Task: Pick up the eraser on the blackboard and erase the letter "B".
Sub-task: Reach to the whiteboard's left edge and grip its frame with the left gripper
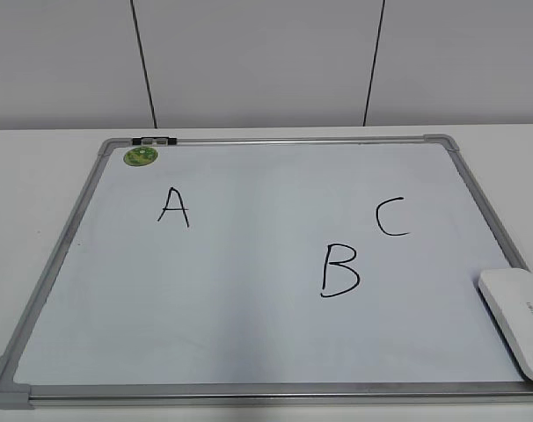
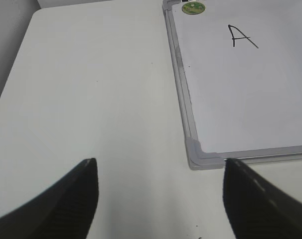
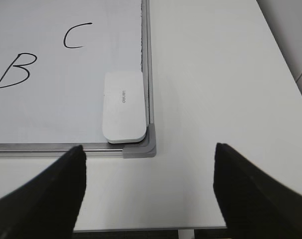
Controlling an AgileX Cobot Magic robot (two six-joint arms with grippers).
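The blackboard [image 1: 249,334] is a white board with a silver frame, lying flat on the table. The letter "B" [image 1: 339,271] is written right of centre, with "A" [image 1: 173,207] to its left and "C" [image 1: 391,217] up to its right. The white eraser [image 1: 517,318] lies in the board's near right corner; it also shows in the right wrist view [image 3: 123,106], with the "B" [image 3: 14,70] to its left. My right gripper [image 3: 148,179] is open and empty over bare table, just before that corner. My left gripper [image 2: 160,191] is open and empty by the board's near left corner [image 2: 198,155]. Neither gripper shows in the exterior view.
A round green magnet [image 1: 141,156] sits in the board's far left corner. A black and silver clip [image 1: 154,141] is on the far frame. The white table [image 2: 91,99] extends left of the board, and its front edge [image 3: 141,230] is close below my right gripper.
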